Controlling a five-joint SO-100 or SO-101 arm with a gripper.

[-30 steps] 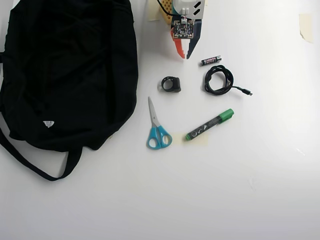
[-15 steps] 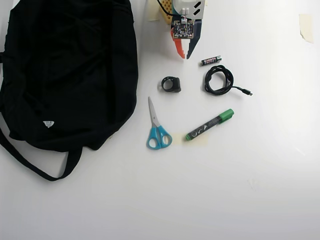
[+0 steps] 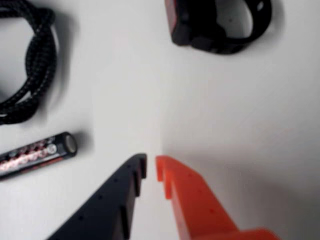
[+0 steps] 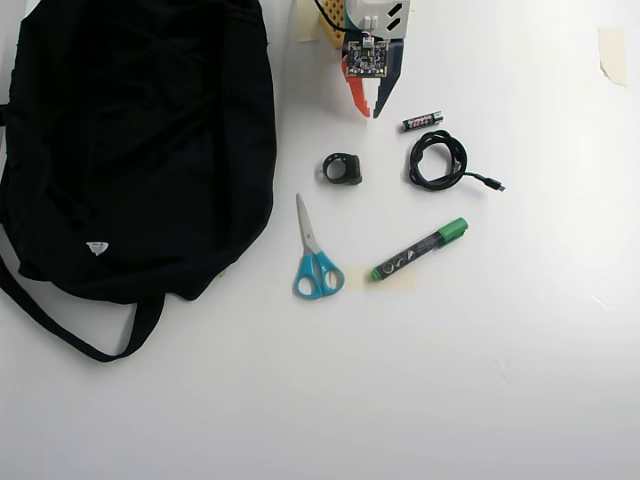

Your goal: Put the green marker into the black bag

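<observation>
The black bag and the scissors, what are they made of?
The black bag looks like soft matte cloth: it slumps and wrinkles. The scissors seem to have shiny grey metal blades and smooth blue handles, probably plastic.

Surface: white table (image 4: 480, 380), smooth and bare at the bottom of the overhead view
Left side: black bag (image 4: 140, 140), strap trailing toward the bottom left
Centre: blue-handled scissors (image 4: 315, 255), blades pointing up the view
Right of scissors: green marker (image 4: 420, 249), lying diagonally on a pale patch
Upper middle: small black ring-shaped object (image 4: 342, 168)
Upper right: coiled black cable (image 4: 438, 162), 1 battery (image 4: 422, 121) just above it
Edges: tape piece (image 4: 611, 52) at the top right
</observation>
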